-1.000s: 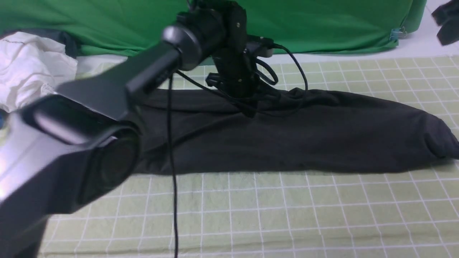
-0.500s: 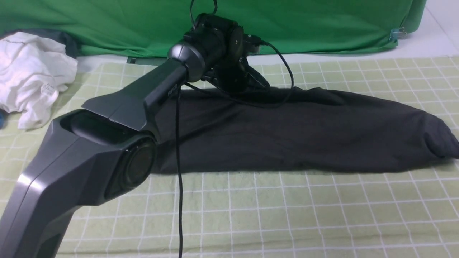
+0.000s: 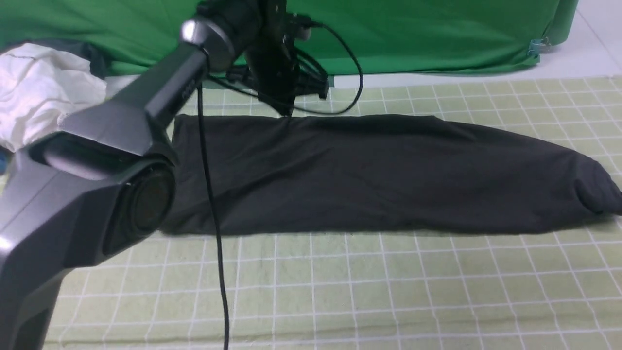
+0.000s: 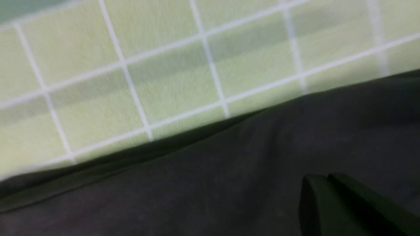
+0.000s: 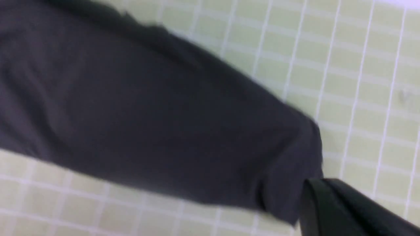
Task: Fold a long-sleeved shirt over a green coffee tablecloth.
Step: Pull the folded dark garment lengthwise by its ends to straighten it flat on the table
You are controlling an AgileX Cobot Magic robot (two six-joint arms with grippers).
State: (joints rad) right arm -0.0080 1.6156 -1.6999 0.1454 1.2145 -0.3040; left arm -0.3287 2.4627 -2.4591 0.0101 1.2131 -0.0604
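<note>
- The large black cotton long-sleeved shirt (image 3: 379,175) lies as one long folded band across the pale yellow-green tablecloth with a thin white grid (image 3: 388,291). Its far edge runs just below the left hand (image 3: 287,104), and most of its length stretches away to that hand's right.
- The left hand hangs above that far edge. Its wrist view shows only a dark finger (image 4: 328,203) over black cloth with nothing between the pads, so I cannot tell whether it is wide or narrow.
- The right hand (image 5: 331,206) shows only in its own wrist view, above the rounded end of the band. That view is blurred, so I cannot tell its spread, though it probably holds nothing.
- The step looks like moving the left hand clear after a lengthwise fold. To do it well, the left hand should rise straight up so no finger drags the edge crooked. Both hands can then take the two ends and bring one over the other, keeping the long edges lined up.
- Half a second ago the left hand sat low on the far edge, further to the right, with cloth bunched under it. Now it is higher and further left, the edge lies straight, and the shirt's left corner is uncovered.
- The crumpled white garment (image 3: 39,87), far to the left hand's left, has not moved.
</note>
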